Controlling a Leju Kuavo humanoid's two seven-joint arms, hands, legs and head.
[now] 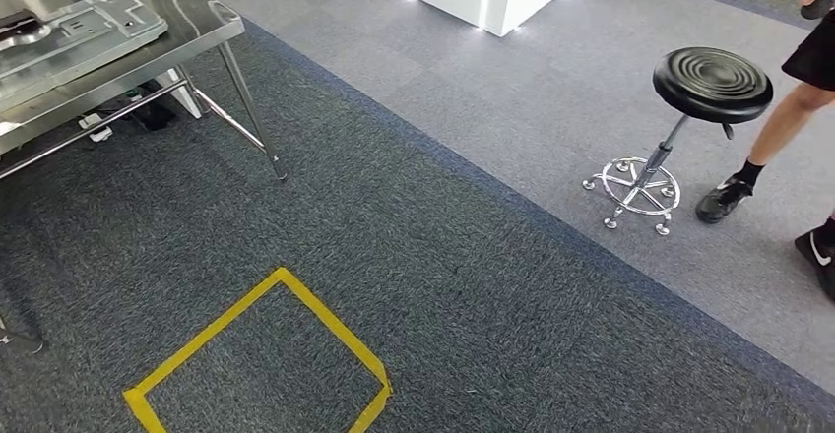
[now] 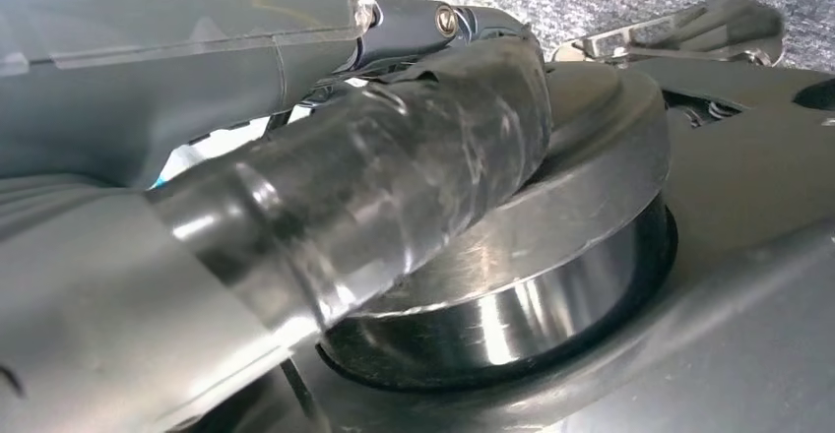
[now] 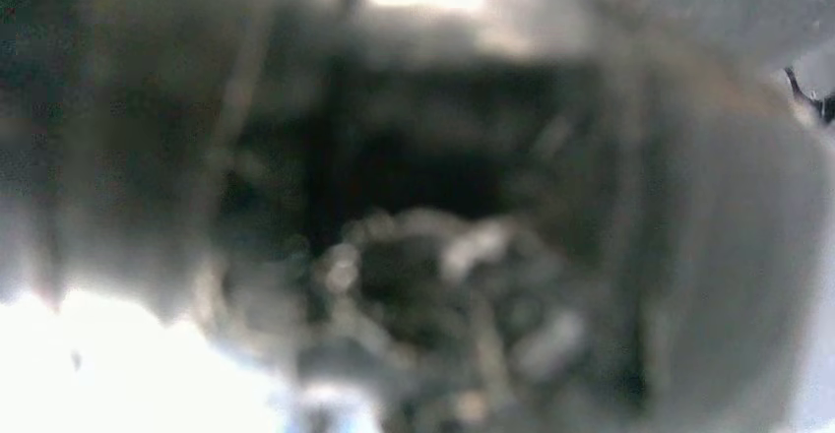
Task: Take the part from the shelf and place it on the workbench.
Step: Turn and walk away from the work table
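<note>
Head view: set high on the body, looking forward and down over grey carpet [image 1: 473, 285], with a steel workbench [image 1: 197, 20] at about 10 o'clock, a yellow tape square [image 1: 261, 354] near 7 o'clock, a black stool [image 1: 712, 84] toward 2 o'clock and a person's legs [image 1: 778, 138] at 3 o'clock. Left wrist view: mounted close behind the left hand [image 2: 394, 177], pressed very near a round metal part [image 2: 551, 256], with a strip of the same grey carpet beyond, the only ground shared with the head view. Right wrist view: so close to its surroundings that everything blurs; facing direction and contents cannot be told.
</note>
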